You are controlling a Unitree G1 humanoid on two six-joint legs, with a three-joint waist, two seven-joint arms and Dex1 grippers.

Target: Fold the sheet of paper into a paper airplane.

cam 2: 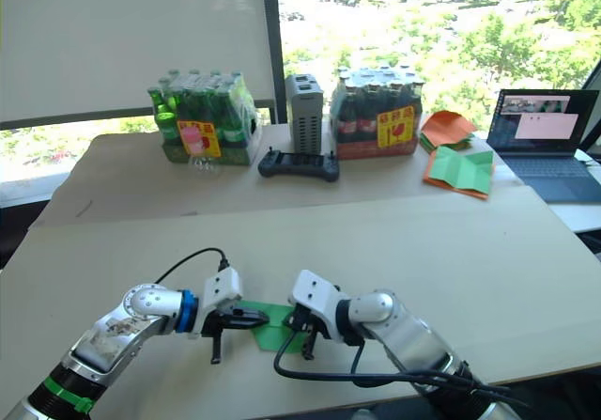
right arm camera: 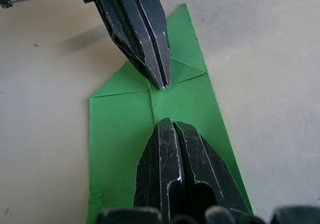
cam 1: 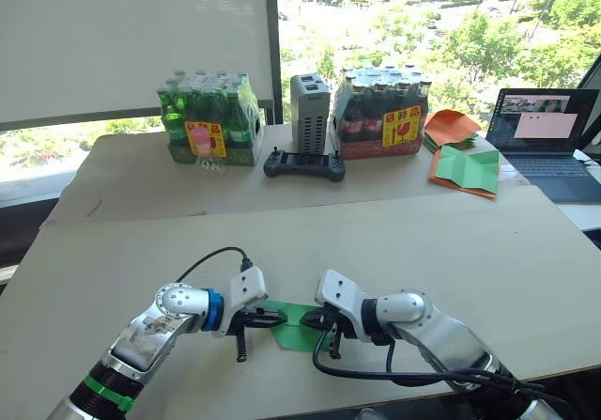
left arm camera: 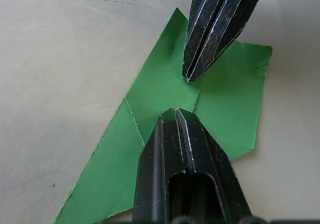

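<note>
Fingers closed, tips pressing green sheet of paper on beige table.

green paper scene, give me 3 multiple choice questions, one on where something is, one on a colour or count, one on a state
1. Where does the black handheld controller lie?
A. in front of the grey box, between the two bottle packs
B. on the laptop
C. beside the left gripper

2. What colour are the caps in the bottle pack on the robot's left?
A. red
B. green
C. white

3. How do the two grippers stand at the sheet of paper?
A. both wide open above it
B. both shut, tips down on it
C. one lifting it off the table

Answers:
1. A, it sits on the far table just before the grey box, with a pack on either side.
2. B, the caps and bottles there are green.
3. B, the wrist views show the left gripper and the right gripper with fingers closed, tips on the flat paper.
</note>
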